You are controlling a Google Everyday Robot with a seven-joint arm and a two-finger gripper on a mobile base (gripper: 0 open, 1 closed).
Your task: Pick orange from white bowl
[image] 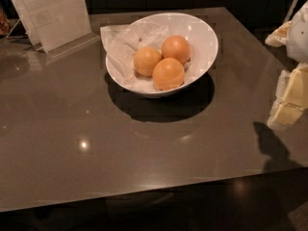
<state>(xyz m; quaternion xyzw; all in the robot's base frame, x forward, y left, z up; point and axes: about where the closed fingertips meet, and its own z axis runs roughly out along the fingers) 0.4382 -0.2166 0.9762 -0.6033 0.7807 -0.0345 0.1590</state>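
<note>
- My claw (291,97) hangs well to the right of the white bowl (204,30). It is open.
- The orange (168,73) sits in that bowl on the desk (72,129). I have not picked it yet.

Single high view, angled down across the table (72,109) — claw (288,102) near, at right edge

Orange oranges (168,73), white bowl (204,32), cream claw (288,105) right
</note>
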